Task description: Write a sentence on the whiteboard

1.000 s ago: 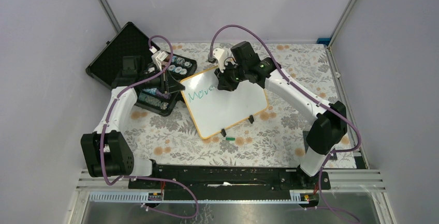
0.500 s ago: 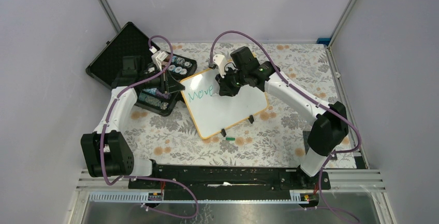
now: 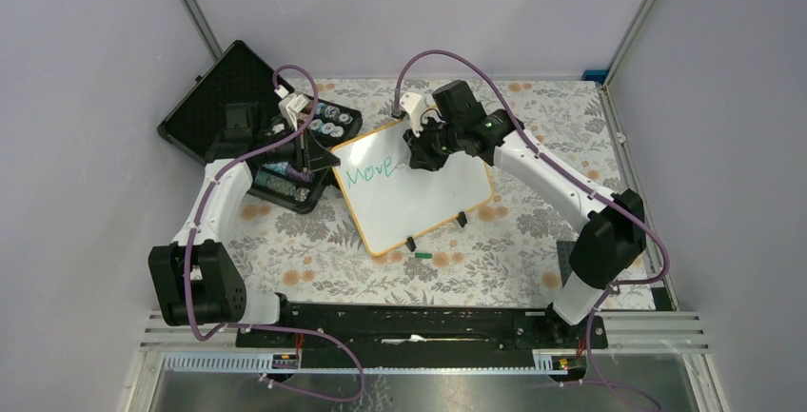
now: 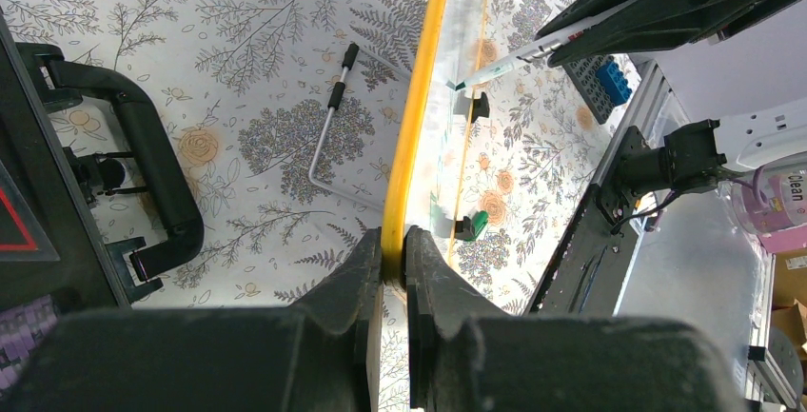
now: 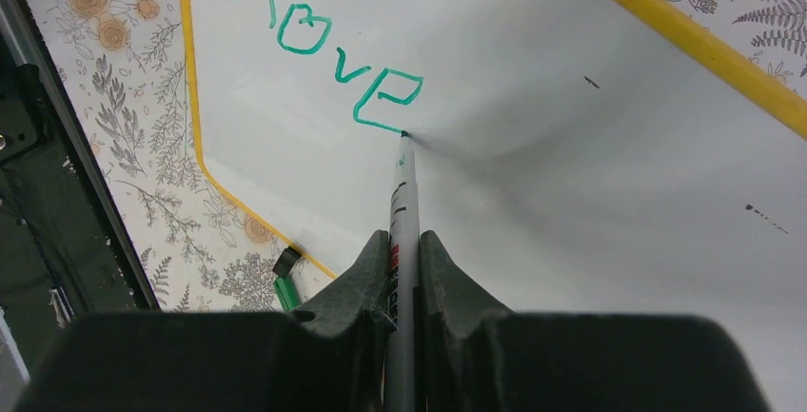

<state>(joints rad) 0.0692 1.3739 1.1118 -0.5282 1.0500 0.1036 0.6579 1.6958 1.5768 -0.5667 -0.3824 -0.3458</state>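
Note:
The whiteboard [image 3: 423, 205], white with an orange-yellow rim, stands tilted on two black clip feet in the middle of the table. My left gripper [image 3: 326, 161] is shut on the rim at the board's left corner; in the left wrist view the jaws [image 4: 393, 252] pinch the yellow rim [image 4: 419, 117] edge-on. My right gripper [image 5: 403, 241] is shut on a grey marker [image 5: 402, 193], whose tip touches the board [image 5: 590, 146] just below the last letter. The sentence [image 5: 319, 46] reads "Move" in green [image 3: 369, 173]. The right gripper [image 3: 417, 155] hovers right of that word.
An open black foam-lined case [image 3: 214, 98] with a tray of small parts [image 3: 305, 150] lies behind the left arm. A green marker cap [image 3: 423, 256] lies on the floral tablecloth in front of the board. A thin metal rod [image 4: 328, 117] lies behind the board.
The right gripper with the marker has shifted slightly right and back along the board's top line. The left gripper and the board have stayed still.

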